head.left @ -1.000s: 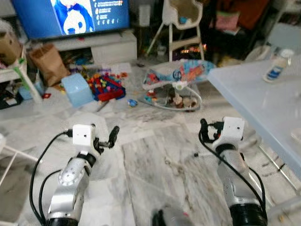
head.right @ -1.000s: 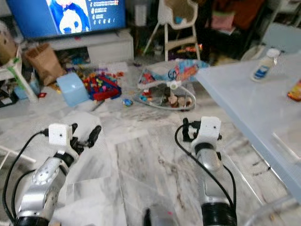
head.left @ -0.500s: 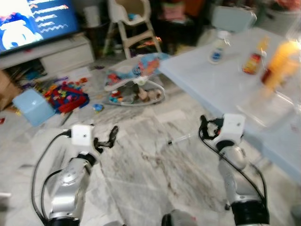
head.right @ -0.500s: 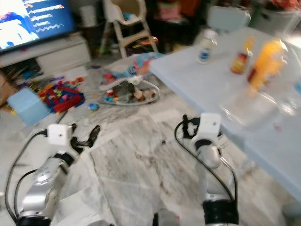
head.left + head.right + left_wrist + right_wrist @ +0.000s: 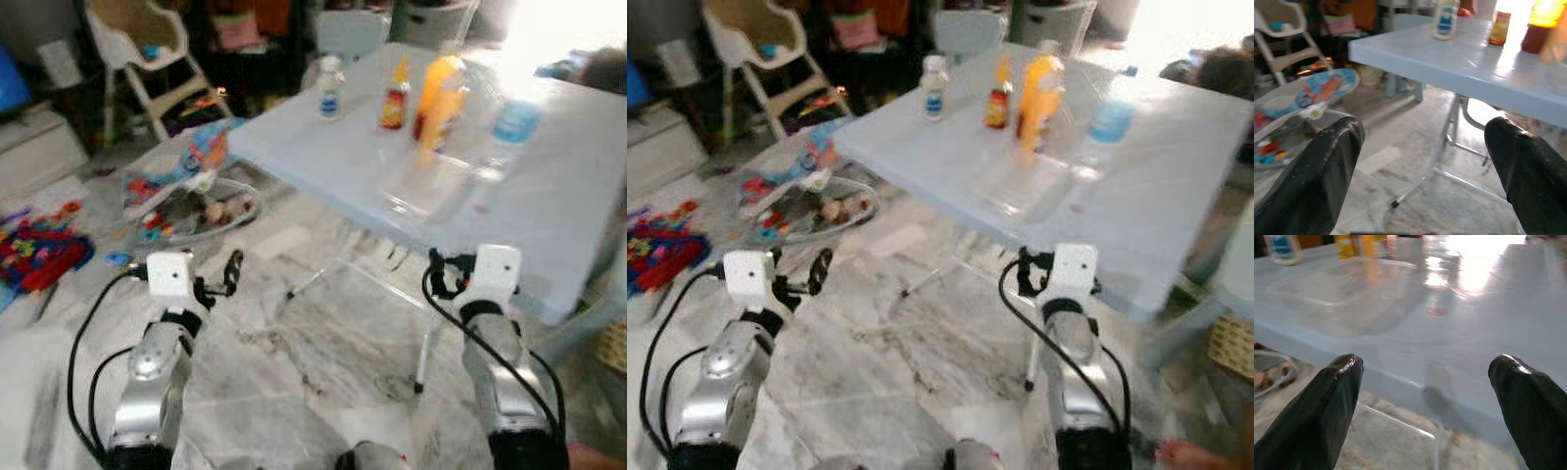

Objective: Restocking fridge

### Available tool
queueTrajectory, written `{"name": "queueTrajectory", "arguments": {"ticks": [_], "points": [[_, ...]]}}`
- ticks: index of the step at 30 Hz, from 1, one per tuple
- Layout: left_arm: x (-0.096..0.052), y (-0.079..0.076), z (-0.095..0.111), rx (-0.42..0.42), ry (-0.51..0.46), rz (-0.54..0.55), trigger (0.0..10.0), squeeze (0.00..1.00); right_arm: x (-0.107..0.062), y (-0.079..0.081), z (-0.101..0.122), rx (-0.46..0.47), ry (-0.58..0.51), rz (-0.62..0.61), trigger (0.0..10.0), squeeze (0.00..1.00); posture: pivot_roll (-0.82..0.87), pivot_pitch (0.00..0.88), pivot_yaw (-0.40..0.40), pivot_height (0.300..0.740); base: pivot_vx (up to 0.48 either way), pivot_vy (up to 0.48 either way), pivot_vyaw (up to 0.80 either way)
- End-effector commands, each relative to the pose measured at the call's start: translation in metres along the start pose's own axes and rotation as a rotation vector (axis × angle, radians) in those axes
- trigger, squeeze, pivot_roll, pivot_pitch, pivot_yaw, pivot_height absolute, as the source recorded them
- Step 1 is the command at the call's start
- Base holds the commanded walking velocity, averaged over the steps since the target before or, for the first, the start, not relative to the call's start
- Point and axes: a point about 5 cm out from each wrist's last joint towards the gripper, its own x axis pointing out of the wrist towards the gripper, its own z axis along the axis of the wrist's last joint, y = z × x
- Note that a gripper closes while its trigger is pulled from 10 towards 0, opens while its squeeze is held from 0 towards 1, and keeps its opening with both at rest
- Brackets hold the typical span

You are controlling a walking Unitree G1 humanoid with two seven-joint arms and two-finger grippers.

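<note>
Pale blue table (image 5: 1176,186), bottles (image 5: 1038,88), clear tray (image 5: 1347,289)

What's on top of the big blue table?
On the light blue folding table stand a white bottle, a small red sauce bottle, a tall orange juice bottle, a clear water bottle and a flat clear plastic tray. Glare hides the far corner.

A pale blue table (image 5: 549,137) carries an orange bottle (image 5: 438,93), a small red and yellow bottle (image 5: 395,98), a white bottle with a blue label (image 5: 331,90) and a clear bottle with a light blue label (image 5: 511,122). Beside the table the floor (image 5: 294,343) is grey-veined white marble. A white high chair (image 5: 137,44) stands beyond the table.
</note>
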Motion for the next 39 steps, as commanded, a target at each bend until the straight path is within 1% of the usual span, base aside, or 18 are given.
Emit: {"name": "queueTrajectory", "arguments": {"ticks": [1, 3, 7, 15, 20, 22, 26, 33, 35, 37, 39], "points": [[0.003, 0.000, 0.006, 0.032, -0.031, 0.007, 10.0, 0.00, -0.001, 0.001, 0.002, -0.009, -0.004, 0.009, 10.0, 0.00, -0.08, 0.000, 0.027, 0.740, 0.000, 0.000, -0.80], [0.003, 0.002, 0.008, 0.044, -0.049, 0.020, 10.0, 0.00, -0.002, 0.001, 0.002, -0.004, -0.004, 0.009, 10.0, 0.00, -0.08, 0.000, 0.032, 0.740, 0.000, 0.000, -0.80], [0.004, 0.005, 0.007, 0.050, -0.039, 0.030, 10.0, 0.00, -0.003, -0.002, 0.004, 0.004, -0.014, -0.006, 10.0, 0.00, -0.08, 0.000, 0.036, 0.740, 0.000, 0.000, -0.77], [0.002, 0.007, 0.005, 0.067, -0.037, 0.030, 10.0, 0.00, -0.002, -0.002, 0.008, 0.023, -0.031, -0.016, 10.0, 0.00, -0.07, 0.000, 0.042, 0.740, 0.000, 0.000, 0.00], [0.002, 0.005, 0.005, 0.069, -0.041, 0.019, 10.0, 0.00, 0.000, -0.001, 0.013, 0.033, -0.041, -0.015, 10.0, 0.00, -0.07, 0.000, 0.044, 0.740, 0.291, 0.000, 0.00], [0.002, 0.004, 0.005, 0.065, -0.042, 0.011, 10.0, 0.00, 0.002, 0.000, 0.017, 0.049, -0.058, -0.005, 10.0, 0.00, -0.07, 0.000, 0.046, 0.740, 0.341, 0.000, 0.00], [0.002, 0.004, 0.007, 0.068, -0.043, 0.006, 10.0, 0.00, 0.007, 0.000, 0.024, 0.050, -0.080, 0.003, 10.0, 0.00, -0.07, 0.004, 0.048, 0.740, 0.449, 0.000, 0.00], [0.000, 0.005, 0.005, 0.071, -0.032, 0.010, 10.0, 0.00, 0.005, -0.001, 0.020, 0.049, -0.068, -0.006, 10.0, 0.00, -0.06, 0.006, 0.049, 0.740, 0.418, 0.000, 0.00], [-0.001, 0.006, 0.003, 0.073, -0.019, 0.024, 10.0, 0.00, 0.004, -0.001, 0.019, 0.051, -0.065, -0.006, 10.0, 0.00, -0.06, 0.003, 0.050, 0.740, 0.000, 0.000, 0.00], [-0.004, 0.009, -0.002, 0.098, 0.001, 0.052, 10.0, 0.00, 0.001, 0.000, 0.016, 0.052, -0.059, 0.000, 10.0, 0.00, -0.06, 0.001, 0.049, 0.740, 0.000, 0.000, 0.00], [-0.005, 0.010, -0.004, 0.099, 0.013, 0.053, 10.0, 0.00, 0.001, 0.000, 0.016, 0.052, -0.057, 0.002, 10.0, 0.00, -0.06, 0.001, 0.049, 0.740, 0.000, 0.000, 0.00]]}}
